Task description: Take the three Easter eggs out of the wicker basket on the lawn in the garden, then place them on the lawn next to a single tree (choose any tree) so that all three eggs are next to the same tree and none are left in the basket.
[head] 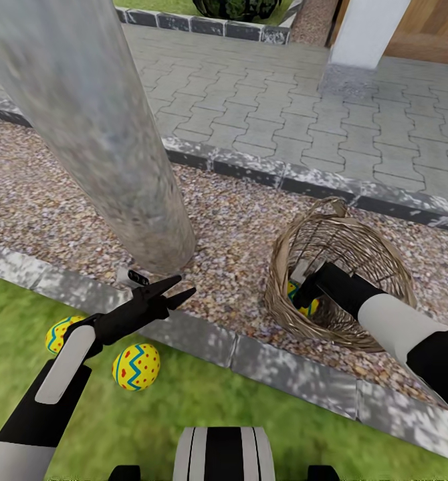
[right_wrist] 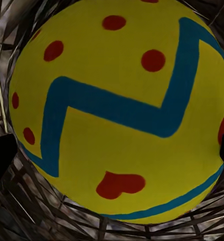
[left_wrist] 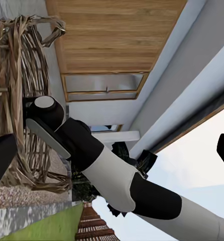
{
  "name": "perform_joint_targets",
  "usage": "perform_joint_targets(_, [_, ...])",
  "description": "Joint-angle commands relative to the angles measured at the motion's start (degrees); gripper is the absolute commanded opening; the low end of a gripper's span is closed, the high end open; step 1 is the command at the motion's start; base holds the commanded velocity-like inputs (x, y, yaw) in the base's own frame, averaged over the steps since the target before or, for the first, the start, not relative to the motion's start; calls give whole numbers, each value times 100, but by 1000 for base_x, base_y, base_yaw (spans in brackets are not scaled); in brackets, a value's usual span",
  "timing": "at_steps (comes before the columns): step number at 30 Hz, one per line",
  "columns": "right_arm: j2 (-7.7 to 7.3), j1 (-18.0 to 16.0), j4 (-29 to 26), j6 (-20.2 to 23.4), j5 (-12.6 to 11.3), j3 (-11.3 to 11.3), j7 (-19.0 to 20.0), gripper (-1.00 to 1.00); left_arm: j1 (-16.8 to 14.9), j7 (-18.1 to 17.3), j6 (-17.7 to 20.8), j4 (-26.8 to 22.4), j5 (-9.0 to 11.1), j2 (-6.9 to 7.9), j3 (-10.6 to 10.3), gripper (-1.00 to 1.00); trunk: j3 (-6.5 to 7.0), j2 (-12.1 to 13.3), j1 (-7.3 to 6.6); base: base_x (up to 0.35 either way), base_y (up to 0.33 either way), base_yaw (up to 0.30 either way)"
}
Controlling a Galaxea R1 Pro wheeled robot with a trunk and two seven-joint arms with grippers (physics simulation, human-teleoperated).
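One yellow egg with red dots and a blue-green zigzag [head: 303,298] lies inside the round brown open-weave wicker basket [head: 358,267], which sits upright on the pebble gravel strip [head: 237,227], right of the thick mottled-grey tree trunk [head: 97,133]. The right gripper [head: 305,288] reaches into the basket's mouth, and in the right wrist view the egg [right_wrist: 117,110] sits between the two dark fingertips [right_wrist: 1,155]; whether they press on it cannot be told. Two more such eggs rest on the short green lawn [head: 204,407], near left of the trunk: one [head: 136,366] just beside the left arm, the other [head: 60,333] partly hidden behind it. The left gripper [head: 174,288] hangs over the grey stone kerb [head: 264,361] near the trunk's base, fingers apart. Grey paving [head: 284,100] lies beyond the gravel.
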Motion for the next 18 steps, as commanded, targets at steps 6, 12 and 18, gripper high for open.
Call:
perform_joint_targets(6, [-1, 2, -30, 36, 11, 2, 35, 100, -5, -6, 25, 2, 25, 3, -11, 100, -93, -7, 10, 0, 0, 0])
perform_joint_targets(12, [0, 2, -31, 41, 11, 1, 41, 100, -6, -6, 23, 2, 37, 3, -30, 100, -159, -11, 17, 0, 0, 0])
perform_joint_targets(18, [5, 2, -27, 40, 11, 4, 48, -100, -2, -6, 25, 2, 47, 3, -39, 100, -182, -12, 20, 0, 0, 0])
